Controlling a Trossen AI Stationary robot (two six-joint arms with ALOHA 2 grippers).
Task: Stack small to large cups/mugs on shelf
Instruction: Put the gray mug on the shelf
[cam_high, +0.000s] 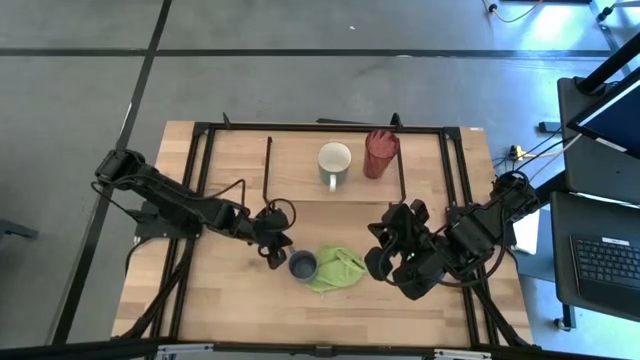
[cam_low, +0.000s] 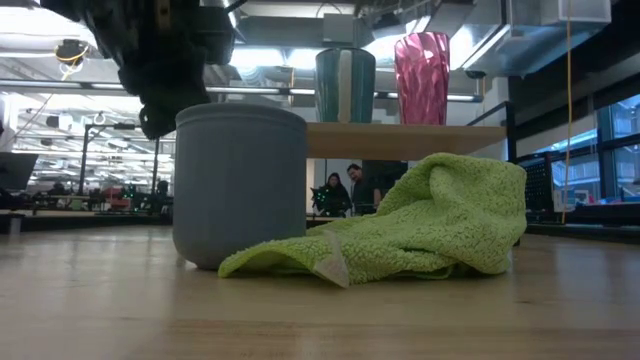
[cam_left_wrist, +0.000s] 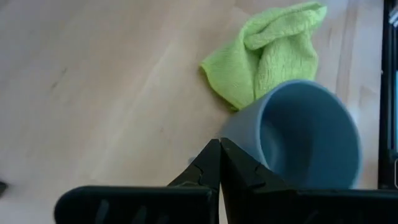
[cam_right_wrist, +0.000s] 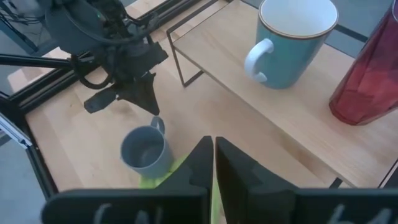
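Wooden tabletop, black-framed, on a grey floor; people visible far back in the room. Left gripper: fingers pressed together, holding nothing, poised just beside the small grey-blue mug, on its handle side, probably lining up for the handle. That mug stands upright on the tabletop, mouth up, touching a crumpled light green cloth that lies against its base. Right gripper: fingers together, empty, waiting on the far side of the cloth. Shelf: low light-wood board on thin black rod legs, toward the table's back. On it, side by side and apart, stand the teal mug and the red ribbed tumbler, both upright. Judgement: small mug not yet shelved.
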